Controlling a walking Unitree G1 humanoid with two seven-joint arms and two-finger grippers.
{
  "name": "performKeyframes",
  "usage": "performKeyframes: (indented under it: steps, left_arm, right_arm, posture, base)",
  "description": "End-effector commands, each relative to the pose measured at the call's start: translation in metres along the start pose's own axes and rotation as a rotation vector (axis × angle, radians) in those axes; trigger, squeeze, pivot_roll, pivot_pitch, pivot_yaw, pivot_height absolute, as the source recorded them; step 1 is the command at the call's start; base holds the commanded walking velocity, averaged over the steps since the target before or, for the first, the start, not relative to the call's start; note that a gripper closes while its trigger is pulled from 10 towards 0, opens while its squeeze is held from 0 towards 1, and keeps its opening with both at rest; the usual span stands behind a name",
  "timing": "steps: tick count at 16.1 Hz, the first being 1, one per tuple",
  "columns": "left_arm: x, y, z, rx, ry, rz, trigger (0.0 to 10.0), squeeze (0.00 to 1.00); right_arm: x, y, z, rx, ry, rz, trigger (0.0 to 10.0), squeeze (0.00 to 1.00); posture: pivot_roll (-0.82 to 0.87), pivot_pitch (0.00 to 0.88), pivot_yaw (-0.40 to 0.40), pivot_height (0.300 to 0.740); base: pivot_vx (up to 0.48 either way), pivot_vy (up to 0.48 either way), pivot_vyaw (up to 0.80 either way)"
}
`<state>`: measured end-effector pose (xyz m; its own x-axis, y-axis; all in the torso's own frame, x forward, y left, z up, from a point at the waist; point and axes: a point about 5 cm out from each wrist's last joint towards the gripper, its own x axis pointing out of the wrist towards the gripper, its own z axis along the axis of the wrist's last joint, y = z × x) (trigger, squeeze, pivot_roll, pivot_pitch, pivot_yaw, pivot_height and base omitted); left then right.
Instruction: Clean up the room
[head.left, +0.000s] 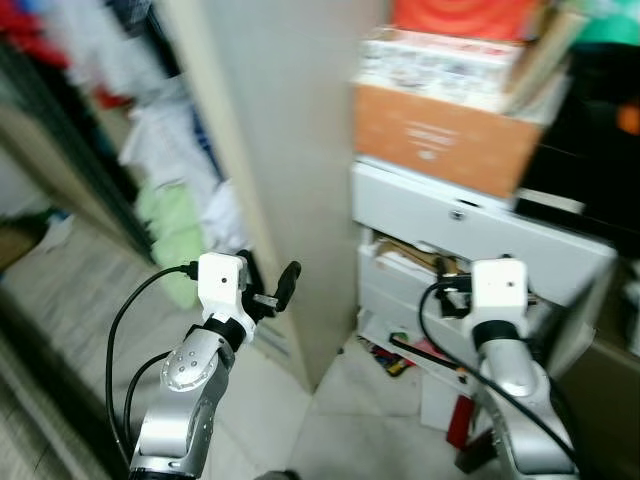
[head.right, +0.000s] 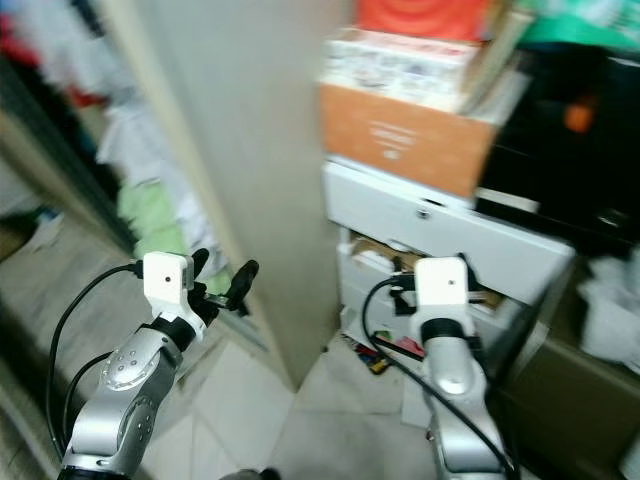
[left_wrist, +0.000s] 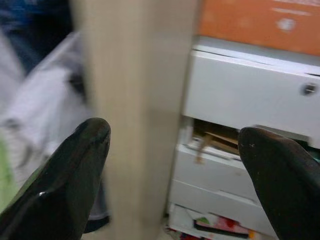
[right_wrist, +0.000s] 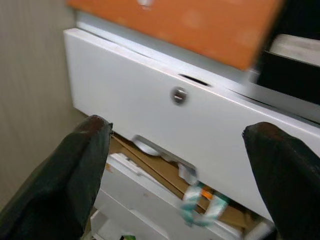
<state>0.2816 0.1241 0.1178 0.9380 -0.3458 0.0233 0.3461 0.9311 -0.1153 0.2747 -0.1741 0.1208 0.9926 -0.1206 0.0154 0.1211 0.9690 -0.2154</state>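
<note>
Beige panel (head.left: 285, 180) between clothes (head.left: 175, 190) and white drawer unit (head.left: 470, 240); both grippers' jaws apart, empty.

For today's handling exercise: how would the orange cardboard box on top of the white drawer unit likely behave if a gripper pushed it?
The orange cardboard box has other boxes stacked on it, so it is probably heavy and would resist sliding. It seems to sit fully on the white drawer unit, so a light push is unlikely to tip it off. Blur hides its exact footing.
</note>
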Motion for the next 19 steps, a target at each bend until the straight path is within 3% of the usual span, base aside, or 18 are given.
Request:
performKeyframes:
  steps: [1, 19]
  left_arm:
    - [-0.0033, 0.0081, 0.0001, 0.016, 0.005, 0.024, 10.0, 0.00]
    - [-0.0023, 0.0078, 0.0013, 0.027, -0.012, 0.038, 10.0, 0.00]
  right_arm:
    - [0.0005, 0.0081, 0.0032, 0.010, -0.010, 0.021, 10.0, 0.00]
    - [0.0022, 0.0082, 0.0019, 0.007, -0.007, 0.022, 10.0, 0.00]
  posture:
    - [-0.07, 0.113, 0.058, 0.740]
    - [-0.07, 0.117, 0.055, 0.740]
  base:
    - [0.000, 0.000, 0.80]
    - [0.000, 0.000, 0.80]
